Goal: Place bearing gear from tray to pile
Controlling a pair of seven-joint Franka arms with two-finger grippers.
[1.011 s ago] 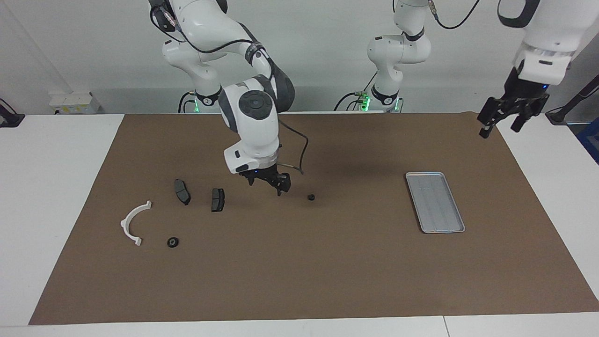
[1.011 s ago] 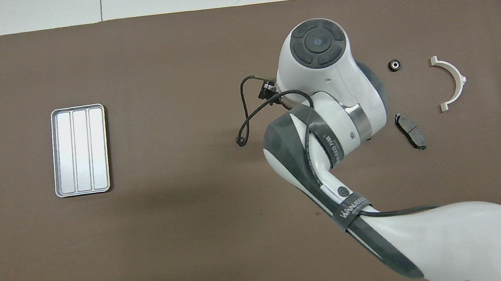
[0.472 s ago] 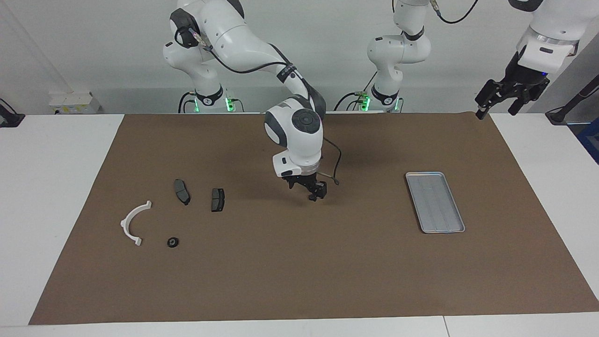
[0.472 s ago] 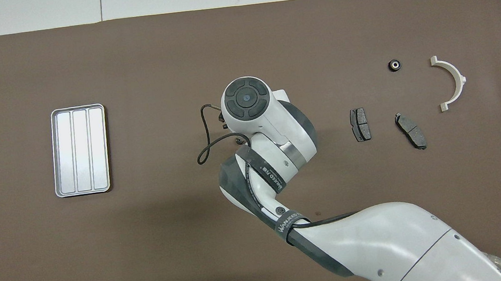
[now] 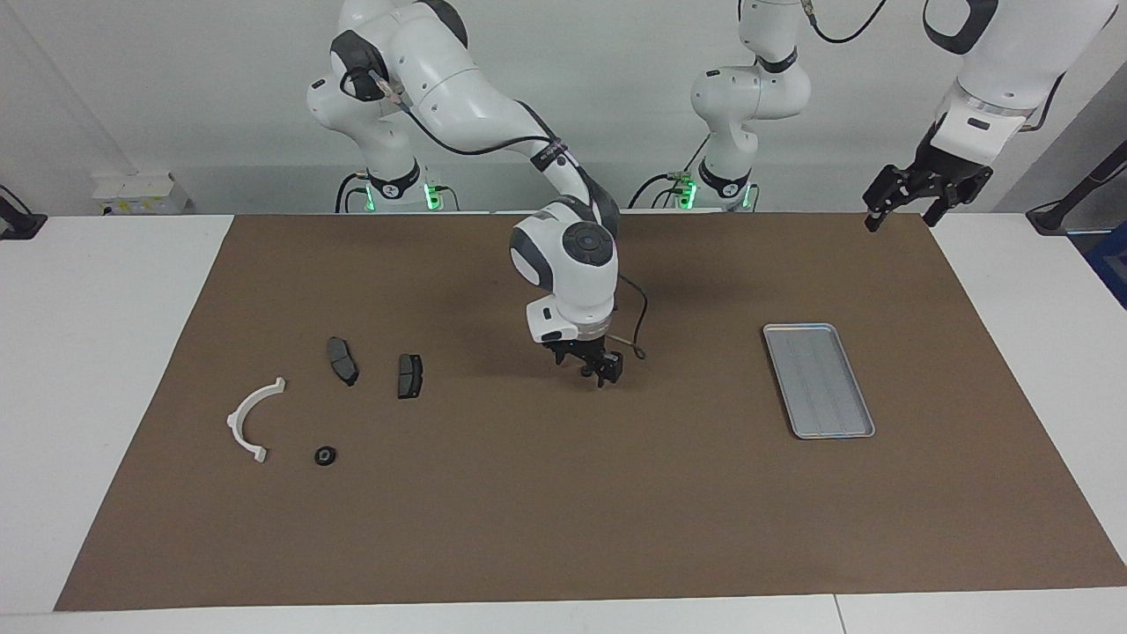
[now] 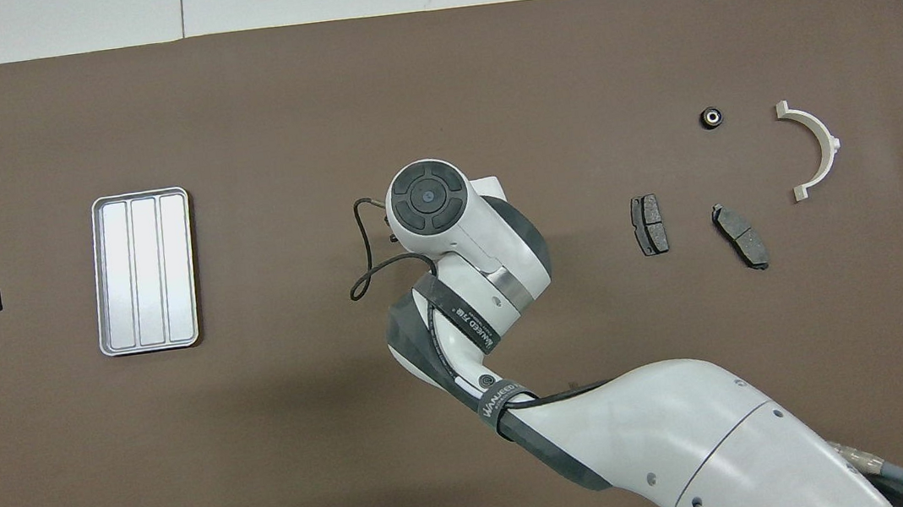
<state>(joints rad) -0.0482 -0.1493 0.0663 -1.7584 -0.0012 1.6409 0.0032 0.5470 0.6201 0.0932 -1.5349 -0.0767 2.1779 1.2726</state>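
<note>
Your right gripper [image 5: 596,373] sits low on the mat at mid-frame. It is only starting to close, and its fingers hide any bearing gear. The tray [image 5: 817,328] lies empty. Confirm a centred pinch, then lift straight before carrying toward the pile [image 5: 409,376]. The left gripper [image 5: 900,201] is moving in the upper corner.

A robotics lab: two white arms bolted at the edge of a white desk [image 5: 114,352] covered by a brown mat [image 5: 563,493], bare pale walls, loose cables, green status lights at the arm bases.
</note>
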